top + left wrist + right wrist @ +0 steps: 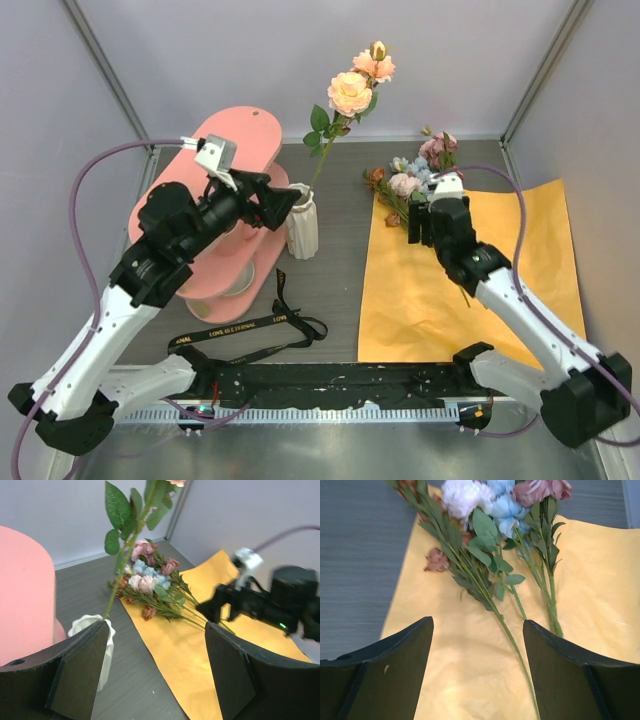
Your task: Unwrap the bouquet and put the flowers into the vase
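A dark grey counter (345, 215) with a fine streaked grain fills the middle of the top view. Plain pale lilac-grey panels close it in on three sides: a back wall (250, 60), a left wall (50, 120) and a right wall (590, 100). A slim metal post marks each back corner, the left post (105, 70) and the right post (545, 65); both slant outward in this view. A pink shelf (255, 130) with rounded ends stands at the counter's back left. Along the near edge runs a brushed-metal ledge (330, 455). The light is soft and even, and the shadows on the counter are faint.
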Controlling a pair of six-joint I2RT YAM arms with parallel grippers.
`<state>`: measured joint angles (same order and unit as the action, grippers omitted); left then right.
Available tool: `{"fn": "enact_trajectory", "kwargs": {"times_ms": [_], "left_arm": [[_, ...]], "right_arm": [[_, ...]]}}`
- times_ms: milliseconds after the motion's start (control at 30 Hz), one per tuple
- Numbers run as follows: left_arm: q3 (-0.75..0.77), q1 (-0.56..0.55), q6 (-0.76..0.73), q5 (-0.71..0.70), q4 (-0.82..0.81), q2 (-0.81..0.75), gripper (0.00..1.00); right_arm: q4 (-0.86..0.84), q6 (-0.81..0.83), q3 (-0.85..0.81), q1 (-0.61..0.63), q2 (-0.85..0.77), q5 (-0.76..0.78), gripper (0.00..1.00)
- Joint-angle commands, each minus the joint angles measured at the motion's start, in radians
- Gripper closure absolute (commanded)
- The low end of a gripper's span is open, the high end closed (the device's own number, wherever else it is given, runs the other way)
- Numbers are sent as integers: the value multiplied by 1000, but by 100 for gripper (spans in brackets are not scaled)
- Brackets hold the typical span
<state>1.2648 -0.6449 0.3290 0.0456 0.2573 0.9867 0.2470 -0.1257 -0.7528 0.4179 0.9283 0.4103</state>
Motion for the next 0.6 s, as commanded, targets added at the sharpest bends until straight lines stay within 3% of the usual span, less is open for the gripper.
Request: {"fn": "enact_trajectory", "kwargs": {"times_ms": [0,200,300,333,567], "left_arm": [[38,2,-18,158,111,-78,18],[-4,2,-39,213,171,-166,18],[-44,2,-9,270,152,-201,18],[-54,2,2,284,134,-209,18],[-151,2,47,361,96,-279,18]], "right_arm": [[227,167,-184,1,223,89,22],[207,366,-235,1,357,225,28],[206,435,-287,-1,444,266,35],[207,507,-299,-1,496,271,42],[201,616,-348,-63,633,70,57]]}}
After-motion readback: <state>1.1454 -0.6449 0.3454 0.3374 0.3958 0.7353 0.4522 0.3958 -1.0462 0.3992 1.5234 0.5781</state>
